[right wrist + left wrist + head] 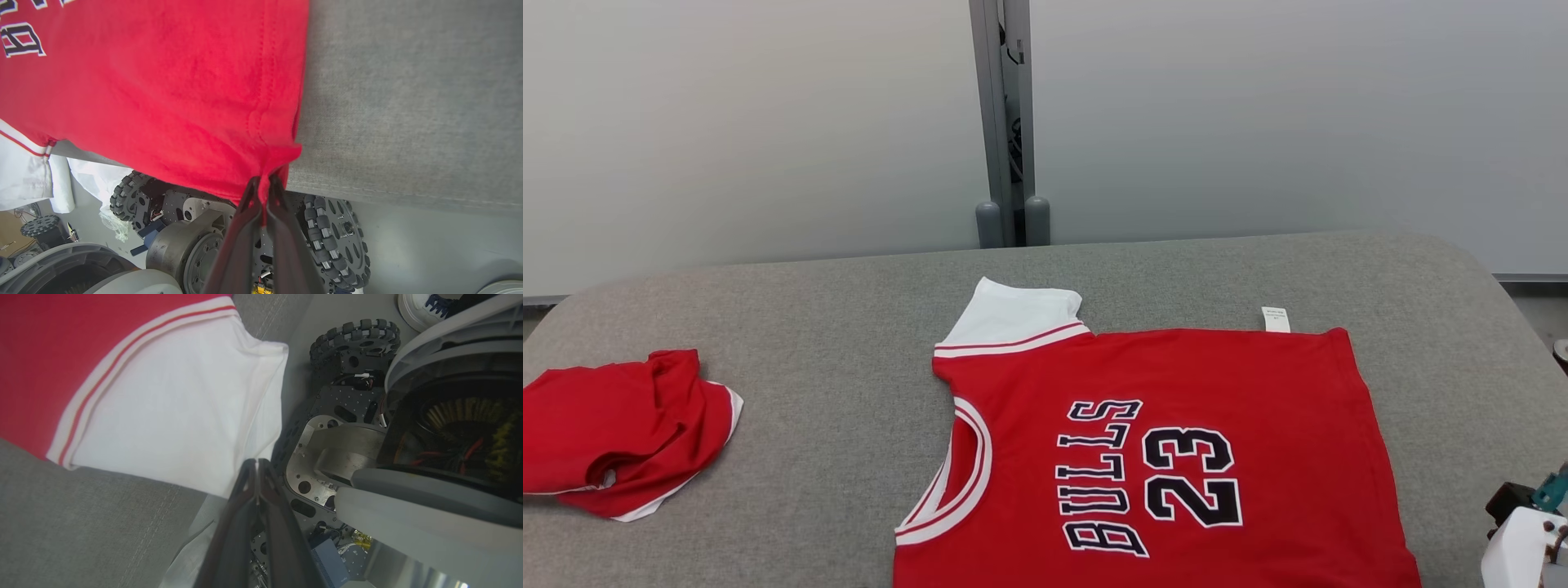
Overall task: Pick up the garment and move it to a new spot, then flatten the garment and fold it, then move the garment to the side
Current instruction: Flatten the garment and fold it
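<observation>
**Red cloth basketball jersey [1298,408] with white sleeves lay spread on the bench, gripped at two near corners**

The jersey rested flat on the grey padded bench [833,327], right of centre in the head view. Its black "BULLS 23" lettering faced up and its neck opening pointed to the robot's left. Its far white sleeve [1013,318] lay flat on the padding, and a small white tag [1275,319] stuck out at the far edge. The garment's near part ran out of the head view's bottom edge.

The left tool [256,465] was closed, its two dark fingers pressed together on the corner of the near white sleeve [175,408]. That sleeve reached out past the bench's edge. The right tool [263,181] was closed too, pinching the red hem corner [282,155], where the cloth bunched into the fingertips just off the bench's edge.

A second red garment with white trim [613,433] lay crumpled on the bench, well apart on the left. Below the bench edge, the robot's dark wheeled base [335,241] showed in both wrist views. A white shoe [421,308] stood on the floor near it.
</observation>
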{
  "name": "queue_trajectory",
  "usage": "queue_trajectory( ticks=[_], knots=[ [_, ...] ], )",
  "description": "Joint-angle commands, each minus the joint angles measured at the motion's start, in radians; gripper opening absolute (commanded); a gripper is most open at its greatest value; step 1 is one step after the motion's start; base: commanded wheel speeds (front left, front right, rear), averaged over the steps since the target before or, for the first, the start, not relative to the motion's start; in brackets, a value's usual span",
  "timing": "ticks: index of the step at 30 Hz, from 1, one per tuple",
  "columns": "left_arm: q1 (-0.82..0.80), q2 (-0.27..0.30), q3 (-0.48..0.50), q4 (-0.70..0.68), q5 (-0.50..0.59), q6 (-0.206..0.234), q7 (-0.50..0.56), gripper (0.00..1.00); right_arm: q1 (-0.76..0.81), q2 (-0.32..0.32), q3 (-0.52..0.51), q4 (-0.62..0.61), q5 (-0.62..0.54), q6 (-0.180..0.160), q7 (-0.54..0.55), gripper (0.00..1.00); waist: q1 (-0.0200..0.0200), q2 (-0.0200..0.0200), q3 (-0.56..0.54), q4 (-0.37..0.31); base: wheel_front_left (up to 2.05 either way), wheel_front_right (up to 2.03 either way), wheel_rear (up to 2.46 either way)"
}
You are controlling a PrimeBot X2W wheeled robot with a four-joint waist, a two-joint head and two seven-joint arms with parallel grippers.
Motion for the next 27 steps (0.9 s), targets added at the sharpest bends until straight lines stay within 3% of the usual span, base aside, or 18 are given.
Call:
queue_trajectory(
  ticks=[1, 12, 27],
  knots=[
    [-0.008, 0.001, 0.002, 0.000, -0.007, -0.001, -0.001, 0.00, 0.008, -0.012, -0.004, 0.003, 0.006, 0.000, -0.010, 0.00, 0.0000, 0.0000, 0.001, 0.000, 0.00, 0.00, 0.00],
    [-0.045, -0.029, 0.002, 0.026, 0.026, -0.002, -0.110, 0.00, 0.007, -0.023, -0.017, -0.001, 0.009, 0.000, -0.057, 0.00, 0.0000, 0.0000, 0.015, -0.006, 0.00, 0.00, 0.00],
    [-0.026, -0.040, 0.002, 0.027, 0.025, -0.002, -0.086, 0.00, 0.005, -0.005, -0.001, 0.058, -0.013, 0.000, -0.092, 0.00, 0.0000, 0.0000, 0.026, -0.022, 0.00, 0.00, 0.00]
  ],
)
